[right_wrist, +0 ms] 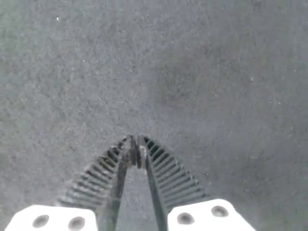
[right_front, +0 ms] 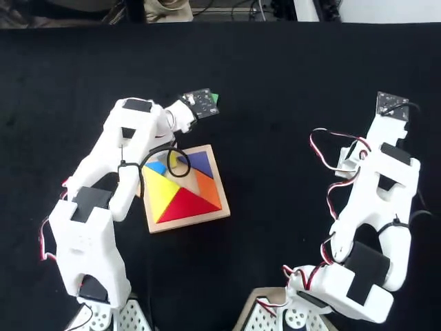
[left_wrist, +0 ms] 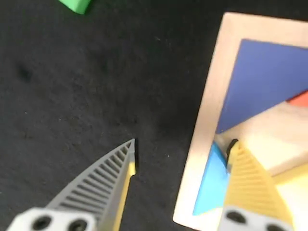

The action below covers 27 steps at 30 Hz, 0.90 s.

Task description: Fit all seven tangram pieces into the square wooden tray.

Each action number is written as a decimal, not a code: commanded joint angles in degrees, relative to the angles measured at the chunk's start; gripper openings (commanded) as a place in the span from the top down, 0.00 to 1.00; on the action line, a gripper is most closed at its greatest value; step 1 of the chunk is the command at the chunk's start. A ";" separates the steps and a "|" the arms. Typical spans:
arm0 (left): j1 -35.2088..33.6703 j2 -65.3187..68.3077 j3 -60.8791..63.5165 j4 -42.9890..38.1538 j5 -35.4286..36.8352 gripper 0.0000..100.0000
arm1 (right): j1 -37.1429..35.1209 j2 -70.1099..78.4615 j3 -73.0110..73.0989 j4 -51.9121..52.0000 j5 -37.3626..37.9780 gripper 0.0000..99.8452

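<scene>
The square wooden tray (right_front: 219,210) lies left of the table's middle, holding a yellow triangle (right_front: 162,194), a red triangle (right_front: 187,205), an orange piece (right_front: 209,190), a dark blue triangle (right_front: 200,163) and a light blue piece (right_front: 157,167). Bare wood (left_wrist: 274,137) shows beside the dark blue triangle (left_wrist: 269,77). My left gripper (left_wrist: 183,147) is open and straddles the tray's far rim (left_wrist: 209,101), one finger over the light blue piece (left_wrist: 211,180), the other over the cloth. A green piece (right_front: 215,98) (left_wrist: 74,5) lies outside, beyond the tray. My right gripper (right_wrist: 136,144) is shut and empty above black cloth.
The right arm (right_front: 375,179) stands folded at the right side, well apart from the tray. The left arm (right_front: 127,141) arches over the tray's left corner. Black cloth covers the table; cables and clutter lie past its far edge.
</scene>
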 commanded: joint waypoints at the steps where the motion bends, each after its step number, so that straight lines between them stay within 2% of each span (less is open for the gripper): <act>1: -1.63 -6.07 -1.01 3.08 0.79 0.70 | -1.85 -0.66 -2.15 -0.53 0.00 0.99; 5: 0.40 -15.91 -0.84 7.47 4.22 0.70 | -1.85 -0.75 -2.42 -0.18 0.18 0.99; 9: 3.21 -28.04 -0.57 12.57 11.52 0.70 | -3.43 -3.30 -2.15 0.00 1.49 0.99; 11: 3.65 -35.08 -0.57 15.74 16.53 0.70 | -6.59 -6.02 -2.15 1.76 6.07 0.99; 15: 2.42 -50.11 0.31 22.42 27.52 0.70 | -18.20 -10.95 -3.30 5.54 14.77 0.99; 18: -2.33 -60.13 5.67 24.62 34.55 0.70 | -25.76 -10.51 -9.45 12.66 12.40 0.96; 23: -12.53 -74.11 24.57 21.27 46.59 0.70 | -32.79 -0.31 -30.11 27.43 11.08 0.82; 25: -15.52 -78.59 33.80 17.76 50.29 0.70 | -35.43 5.23 -39.52 31.38 12.75 0.82; 27: -18.42 -82.11 42.86 13.01 53.45 0.70 | -39.12 10.77 -48.31 35.08 17.58 0.82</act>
